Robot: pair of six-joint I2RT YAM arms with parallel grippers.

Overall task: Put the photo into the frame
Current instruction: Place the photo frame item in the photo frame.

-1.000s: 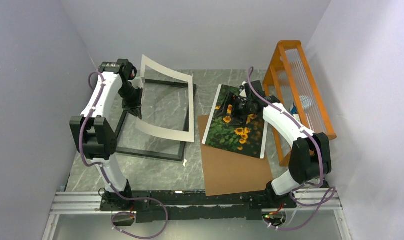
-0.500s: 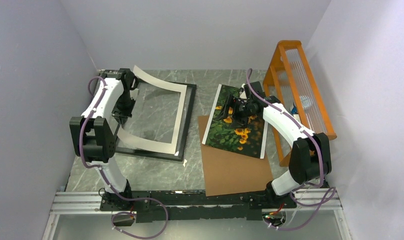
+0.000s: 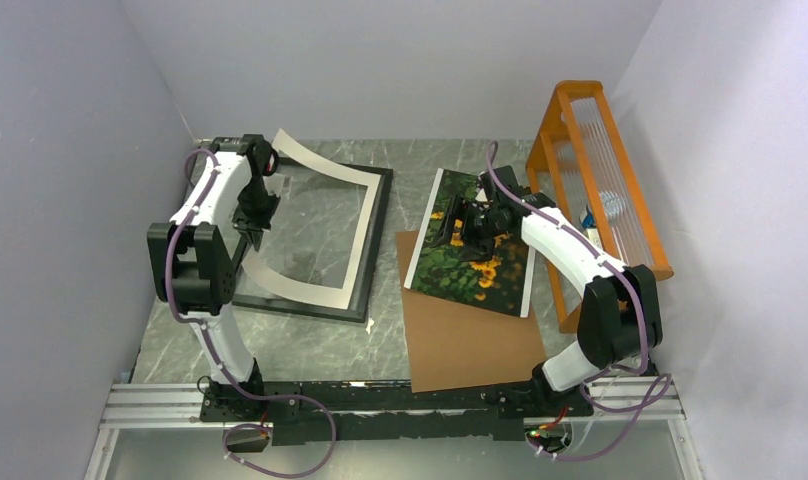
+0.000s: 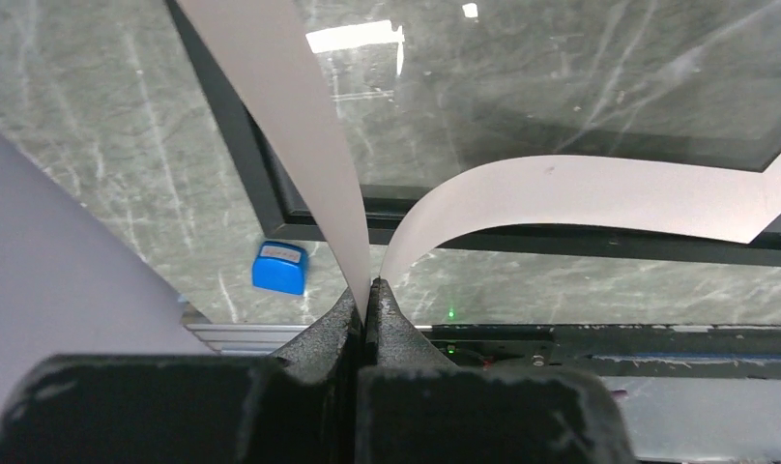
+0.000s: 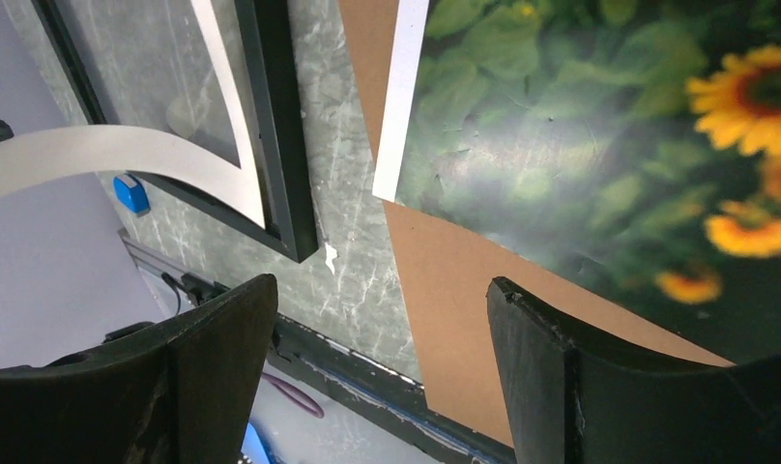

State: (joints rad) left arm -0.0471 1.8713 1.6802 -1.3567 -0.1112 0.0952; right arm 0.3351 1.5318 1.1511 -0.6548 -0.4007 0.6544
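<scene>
L pincer (image 4: 369, 290) clamped on white mat (image 3: 300, 283), now lower over frame (image 3: 379, 240); R pincer (image 5: 382, 290) open above photo (image 3: 470, 275).

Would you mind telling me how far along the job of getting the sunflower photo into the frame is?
Done: the black frame lies flat on the table; the brown backing board lies apart, under the photo. In hand: the left tool is shut on the white mat, bowed over the frame; the right tool hovers open above the photo. Left: gripping the photo and laying it in the frame.
</scene>
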